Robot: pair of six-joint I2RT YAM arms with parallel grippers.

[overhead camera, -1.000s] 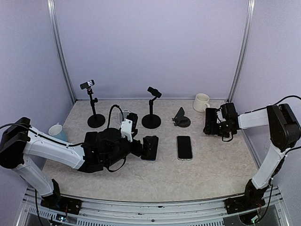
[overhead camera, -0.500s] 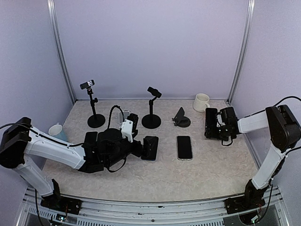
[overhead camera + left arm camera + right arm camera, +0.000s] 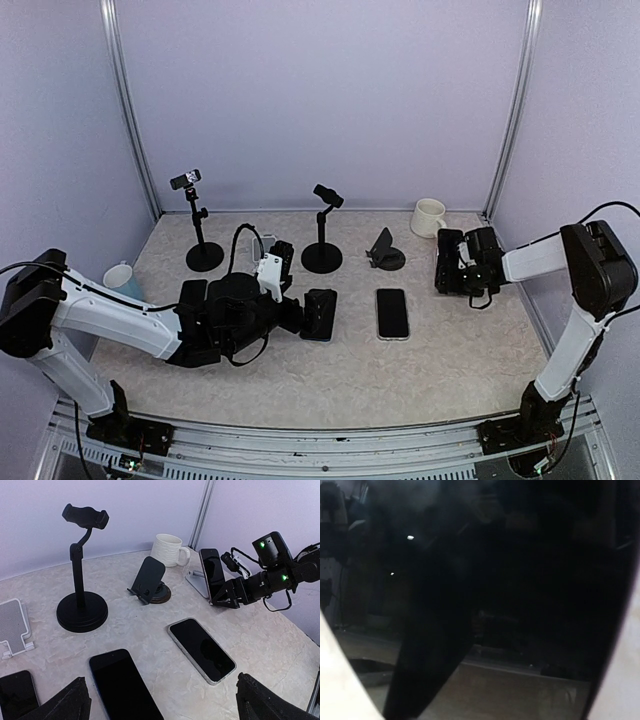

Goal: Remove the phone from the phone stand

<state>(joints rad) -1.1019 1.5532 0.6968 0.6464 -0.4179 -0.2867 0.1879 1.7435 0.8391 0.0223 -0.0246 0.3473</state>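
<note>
Standing phone (image 3: 212, 573): upright at the far right of the desk (image 3: 450, 345), leaning back into the silver phone stand (image 3: 195, 583), with the white mug (image 3: 169, 549) near it on the left.
Right gripper (image 3: 231, 594): low against the phone's right edge. The jaws seem to straddle that edge, but I cannot tell whether they pinch it. The right wrist view shows only dark glass, very close.
Left gripper (image 3: 160, 707): jaws wide with nothing between them, well above the near middle of the desk, well apart from the stand.
Risk, weak hold: the grip sits at one lower edge of a smooth slab. If the jaws catch only the rim, the phone could swing or slip out on the lift and fall on its glass.
Risk, stand dragged: the stand looks light and nothing pins it. A pull toward the right instead of up and out of its lip could tip it or take it along.
Risk, mug: a phone swinging left could strike the mug.
Risk, blind close: with the wrist view blocked, a misaligned jaw pressing on the screen face would go unseen.
</note>
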